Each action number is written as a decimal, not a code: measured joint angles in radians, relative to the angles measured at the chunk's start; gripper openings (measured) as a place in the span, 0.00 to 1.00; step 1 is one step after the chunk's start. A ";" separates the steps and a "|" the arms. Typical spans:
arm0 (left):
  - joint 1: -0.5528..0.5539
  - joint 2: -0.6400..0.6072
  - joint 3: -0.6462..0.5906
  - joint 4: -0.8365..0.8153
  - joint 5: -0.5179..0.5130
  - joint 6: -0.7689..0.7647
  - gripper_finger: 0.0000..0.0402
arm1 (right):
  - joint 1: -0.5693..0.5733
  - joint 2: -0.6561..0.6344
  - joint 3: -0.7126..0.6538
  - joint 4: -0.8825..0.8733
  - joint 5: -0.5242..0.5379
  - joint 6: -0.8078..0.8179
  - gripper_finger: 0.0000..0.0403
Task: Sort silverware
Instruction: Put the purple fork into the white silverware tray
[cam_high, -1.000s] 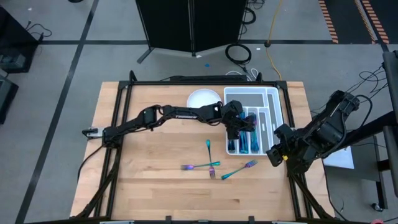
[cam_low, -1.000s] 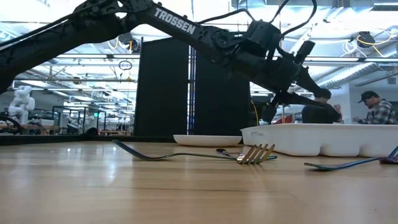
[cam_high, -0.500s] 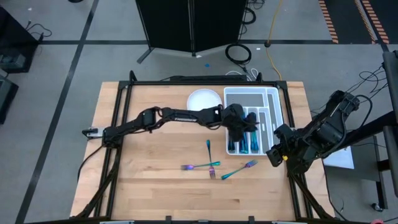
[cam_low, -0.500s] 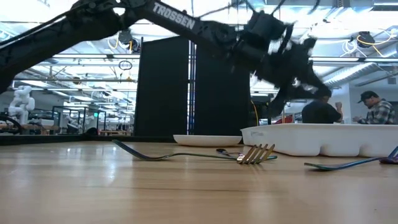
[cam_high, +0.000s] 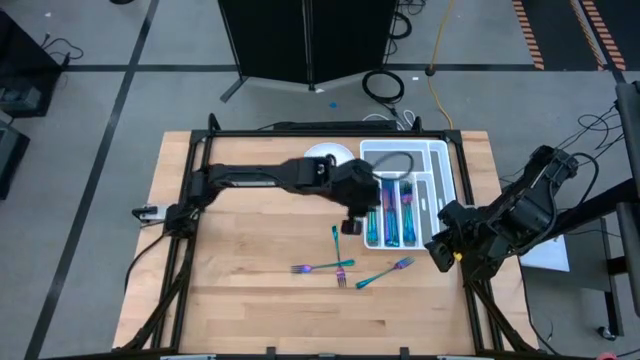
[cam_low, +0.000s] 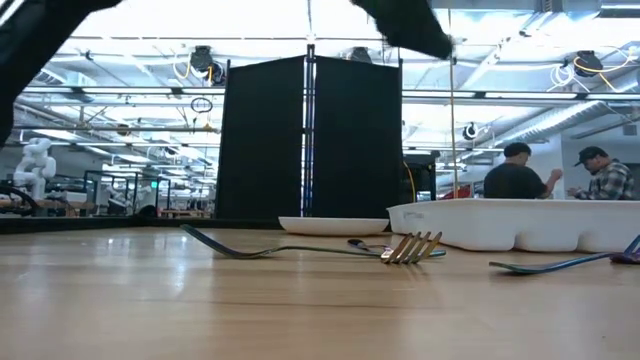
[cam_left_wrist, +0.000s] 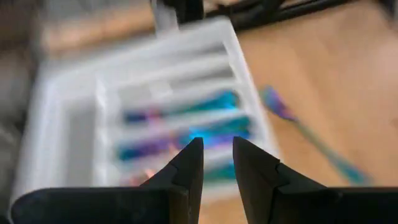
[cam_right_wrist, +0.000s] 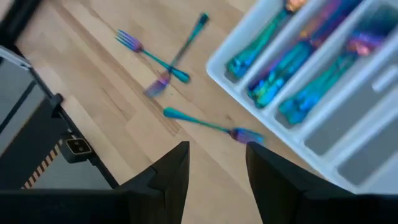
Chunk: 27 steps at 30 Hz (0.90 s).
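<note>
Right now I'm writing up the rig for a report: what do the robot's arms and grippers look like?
Both arms are dark, nearly black, built of slim jointed links. The left arm is long and thin; the right arm looks bulkier, with cables along it. Each ends in a gripper of two flat, dark, tapered fingers: left gripper, right gripper. The left arm has TROSSEN on it in white lettering.

On the counter I count three loose forks, two crossed over each other and a third lying just beside them. There is one white cutlery tray, with silverware lying in three of its long slots; how many pieces I cannot tell. One round white plate sits next to it. Two people stand in the room beyond.
</note>
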<state>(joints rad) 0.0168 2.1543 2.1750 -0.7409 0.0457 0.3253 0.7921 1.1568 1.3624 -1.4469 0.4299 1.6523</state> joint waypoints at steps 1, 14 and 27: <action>0.000 -0.022 0.000 -0.067 0.019 -0.098 0.22 | 0.000 0.000 0.000 0.010 0.016 -0.018 0.37; -0.174 -0.093 -0.129 -0.564 -0.018 -0.399 0.22 | 0.000 0.000 0.000 0.094 0.103 -0.157 0.37; -0.242 -0.092 -0.529 -0.093 0.128 -0.503 0.22 | 0.002 0.005 0.000 0.172 0.093 -0.248 0.37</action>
<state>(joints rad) -0.2253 2.0621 1.6463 -0.8341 0.1738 -0.1780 0.7940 1.1622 1.3624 -1.2749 0.5232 1.4045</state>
